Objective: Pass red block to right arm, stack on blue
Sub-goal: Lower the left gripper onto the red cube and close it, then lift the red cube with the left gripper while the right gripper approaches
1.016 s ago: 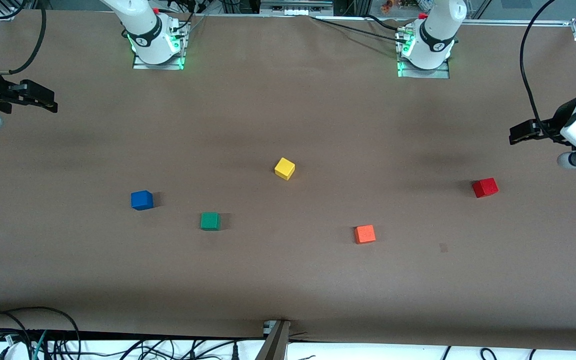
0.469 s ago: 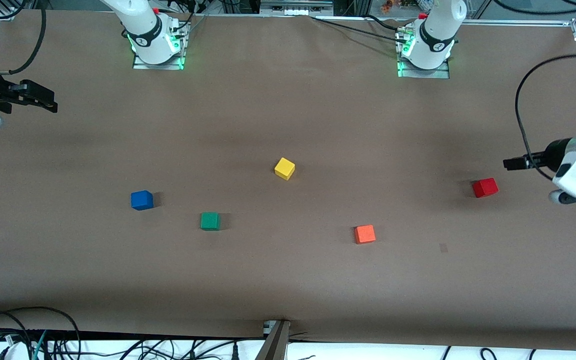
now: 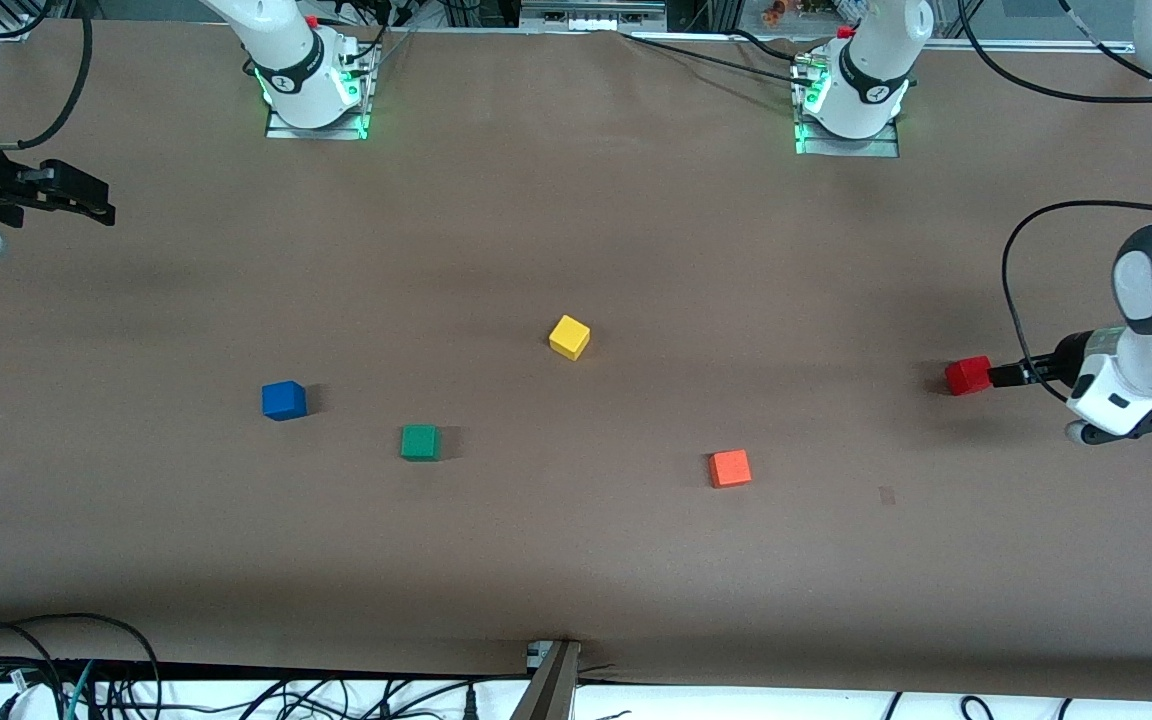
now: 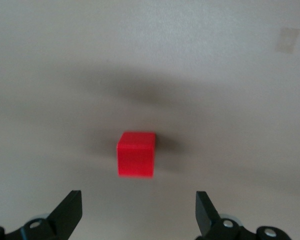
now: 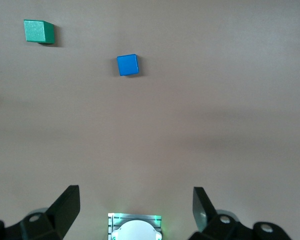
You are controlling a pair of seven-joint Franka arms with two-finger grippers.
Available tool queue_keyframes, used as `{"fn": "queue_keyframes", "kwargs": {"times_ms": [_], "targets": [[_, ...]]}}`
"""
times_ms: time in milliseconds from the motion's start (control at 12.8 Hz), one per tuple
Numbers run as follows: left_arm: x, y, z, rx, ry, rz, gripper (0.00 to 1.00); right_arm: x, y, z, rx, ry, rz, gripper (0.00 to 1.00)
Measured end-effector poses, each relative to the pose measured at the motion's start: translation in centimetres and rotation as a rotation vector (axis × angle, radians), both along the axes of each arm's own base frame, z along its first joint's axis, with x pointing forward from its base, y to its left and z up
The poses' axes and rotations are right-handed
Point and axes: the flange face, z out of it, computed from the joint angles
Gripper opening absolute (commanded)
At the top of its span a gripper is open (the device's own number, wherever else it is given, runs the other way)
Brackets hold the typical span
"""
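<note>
**Left arm lined up on the red block, pickup not yet made**

I had the left gripper (image 4: 137, 212) poised over the red block (image 3: 968, 375), which sat on the brown table (image 3: 576, 560) toward the left arm's end. In the left wrist view the two black fingers (image 4: 70, 210) stood spread as wide as they go, one on each side of the cube with table showing between each finger and the block. Nothing was in the grip. From the front camera the gripper's black tip appeared right beside the cube, though I could not tell from that view whether it touched.

The blue block (image 3: 283, 400) lay well apart, toward the right arm's end of the table. A green block (image 3: 420, 441) sat near it, slightly nearer the front camera. A yellow block (image 3: 569, 336) lay around the middle of the table, and an orange-red block (image 3: 730, 467) lay between the middle and the red one, nearer the camera.

The right gripper (image 3: 86, 203) waited, raised over its own end of the table, fingers fully apart and empty.

I judged this to be the first step, the approach to the grasp. Next I would need to lower the left gripper until the fingers bracketed the cube squarely, close on it, then lift and carry it toward the middle for the handover.
</note>
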Motion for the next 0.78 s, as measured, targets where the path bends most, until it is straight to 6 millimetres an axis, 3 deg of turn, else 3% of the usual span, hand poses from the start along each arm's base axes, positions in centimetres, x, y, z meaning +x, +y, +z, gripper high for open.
{"fn": "queue_keyframes", "kwargs": {"times_ms": [235, 469, 782], "targets": [[-1.8, 0.4, -4.5, 0.003, -0.091, -0.062, 1.0, 0.0, 0.0, 0.0, 0.0, 0.0, 0.0, 1.0], [-3.0, 1.4, -6.7, -0.002, -0.104, -0.089, 1.0, 0.0, 0.0, 0.0, 0.0, 0.0, 0.0, 1.0], [-3.8, 1.2, -9.4, -0.015, -0.064, -0.095, 1.0, 0.1, 0.0, -0.1, 0.0, 0.002, 0.0, 1.0]]}}
